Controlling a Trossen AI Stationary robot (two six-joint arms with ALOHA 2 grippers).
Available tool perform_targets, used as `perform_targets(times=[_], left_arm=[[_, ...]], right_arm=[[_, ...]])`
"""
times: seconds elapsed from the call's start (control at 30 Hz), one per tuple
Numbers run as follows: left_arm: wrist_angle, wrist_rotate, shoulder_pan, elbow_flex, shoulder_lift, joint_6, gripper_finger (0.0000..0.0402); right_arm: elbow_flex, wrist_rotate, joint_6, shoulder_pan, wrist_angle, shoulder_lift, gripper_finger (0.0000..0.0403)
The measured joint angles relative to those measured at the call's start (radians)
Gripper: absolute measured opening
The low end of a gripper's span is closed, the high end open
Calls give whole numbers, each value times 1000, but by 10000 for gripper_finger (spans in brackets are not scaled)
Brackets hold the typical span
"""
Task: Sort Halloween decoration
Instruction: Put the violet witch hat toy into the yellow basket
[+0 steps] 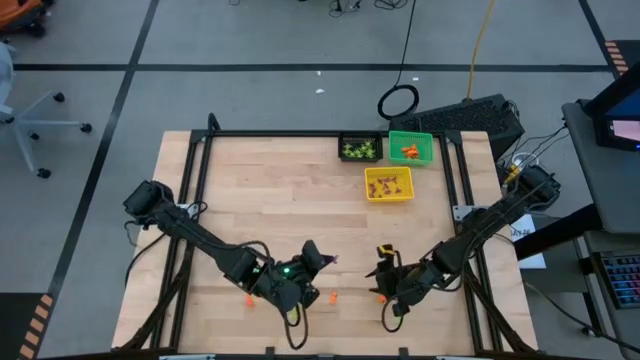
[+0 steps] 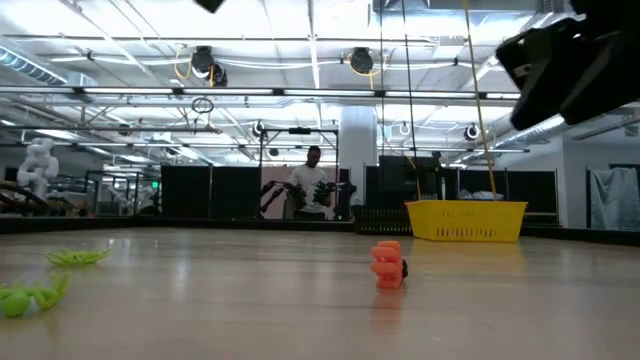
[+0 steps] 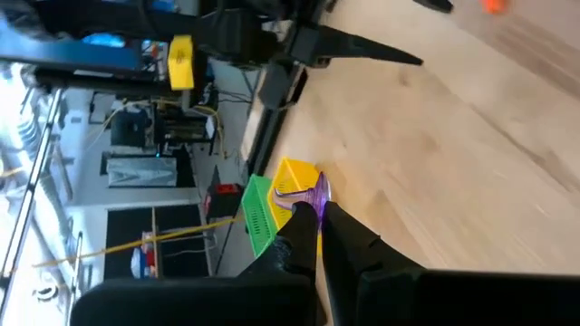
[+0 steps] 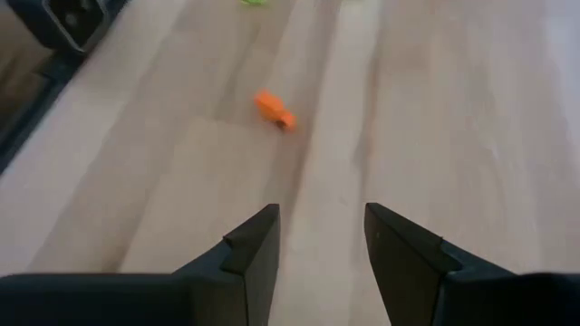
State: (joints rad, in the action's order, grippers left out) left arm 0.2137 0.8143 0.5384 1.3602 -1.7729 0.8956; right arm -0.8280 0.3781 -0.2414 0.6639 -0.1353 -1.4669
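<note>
Orange trinket (image 2: 387, 265) on wooden table (image 2: 250, 300); person (image 2: 312, 185) behind.

Grey floor (image 1: 250, 90) crossed by black tape lines, a white office chair (image 1: 25, 110), bright ceiling lights (image 2: 310, 30) overhead.

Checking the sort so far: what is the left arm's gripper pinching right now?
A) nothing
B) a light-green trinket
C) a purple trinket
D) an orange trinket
C: the left wrist view shows the left gripper, jaws shut, pinching a purple trinket.

Robotics lab: taped floor (image 1: 110, 90), exposed ceiling trusses (image 2: 300, 90), cabled workstation (image 1: 470, 115).
</note>
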Motion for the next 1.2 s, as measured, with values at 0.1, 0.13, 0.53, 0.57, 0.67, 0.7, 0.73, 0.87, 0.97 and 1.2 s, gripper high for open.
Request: perform_targets(times=[0.1,0.13,0.53,0.57,0.67,0.7,0.73,0.87,0.97,1.2], left_arm=[[-60,-10,-27,0,0,1,6],[-81,-29,-40,0,0,8,6],[-376,-239,-237,0,0,114,5],[-385,-255,-257,0,0,113,5],[-392,-316,-312,0,0,112,5],[-394,-335,-330,0,0,112,5],[-401,-350,-349,0,0,110,5],[-456,-426,-422,0,-13,106,5],[-513,-485,-467,0,-42,104,5],[-576,-536,-520,1,-136,101,5]], right_arm=[[0,50,-65,31,-104,45,151],[0,68,-90,44,-140,59,151],[0,278,-332,208,-397,154,151],[0,289,-341,215,-402,157,151],[0,308,-360,231,-421,160,151],[0,308,-360,234,-422,160,151],[0,308,-360,237,-422,159,151],[0,309,-359,238,-423,159,151],[0,311,-358,237,-423,159,151],[0,311,-362,239,-452,159,151]])
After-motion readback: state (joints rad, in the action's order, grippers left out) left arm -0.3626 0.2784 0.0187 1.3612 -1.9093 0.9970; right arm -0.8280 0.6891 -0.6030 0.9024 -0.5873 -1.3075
